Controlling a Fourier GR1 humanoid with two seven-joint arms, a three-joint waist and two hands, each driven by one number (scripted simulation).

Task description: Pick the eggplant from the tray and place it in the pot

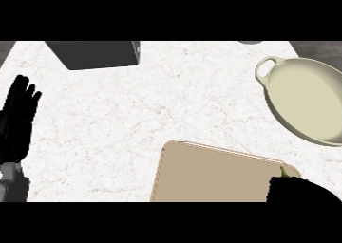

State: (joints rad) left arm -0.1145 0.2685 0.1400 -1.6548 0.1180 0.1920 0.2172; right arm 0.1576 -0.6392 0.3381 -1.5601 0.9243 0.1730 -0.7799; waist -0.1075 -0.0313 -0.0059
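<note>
My left hand [18, 111] rests released at the desk's [132, 109] left edge, fingers up, well away from the work. The eggplant [284, 174] sits at the tray's [209, 175] far right corner. Only its green stem shows clearly, pointing up and slightly left. The rest merges into a dark mass that I take to be my right hand [307, 192] over it, though I cannot tell whether it is clenched around it. That arm is plainly the nearer one. The pot [308, 102] lies farther away, well off to the right, mouth open, handle at its far left. I see bare desk between tray and pot, so I would lift over the tray's rim and the pot's near wall.
</note>
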